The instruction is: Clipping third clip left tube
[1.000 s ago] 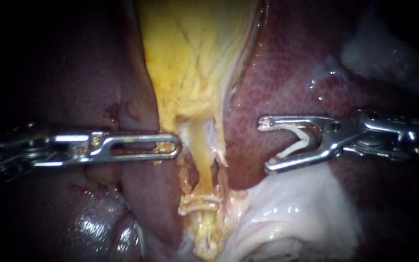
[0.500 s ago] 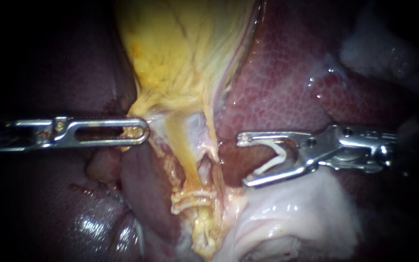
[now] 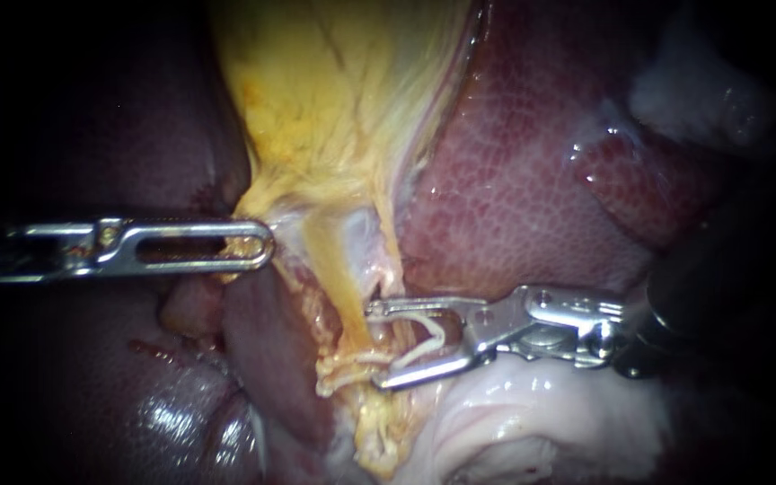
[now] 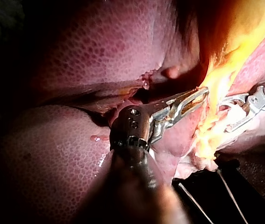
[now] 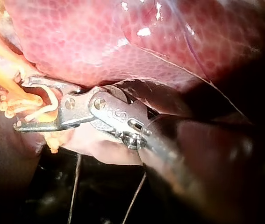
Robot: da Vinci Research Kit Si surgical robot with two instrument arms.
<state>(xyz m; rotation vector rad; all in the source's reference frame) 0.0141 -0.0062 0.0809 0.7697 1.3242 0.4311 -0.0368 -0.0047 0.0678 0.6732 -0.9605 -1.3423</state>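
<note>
The liver (image 3: 514,198) fills the field, dark red lobes left and right. The yellow gallbladder (image 3: 334,108) comes down between them from the far side and narrows toward the near side. The left instrument (image 3: 258,245) enters level. Its hand, two slotted jaws, is closed on the gallbladder's lower left edge. I read this as traction to the left, stretching the neck so the strands below it stand clear of the liver. The right instrument (image 3: 381,346) lies low on the right. Its hand stands wide, but both jaws bear on the loaded clip (image 3: 428,337) seated between them, so it grips that clip alone, not yet squeezed. The left tube (image 3: 339,287), the yellow strand running near-right from the neck, meets the jaw tips. In the right wrist view it seems to lie partly between them; how deep I cannot tell. The seated clips (image 3: 345,366) cross the tube just left of the lower jaw's tip. The new clip is presumably aimed slightly farther up the tube.
</note>
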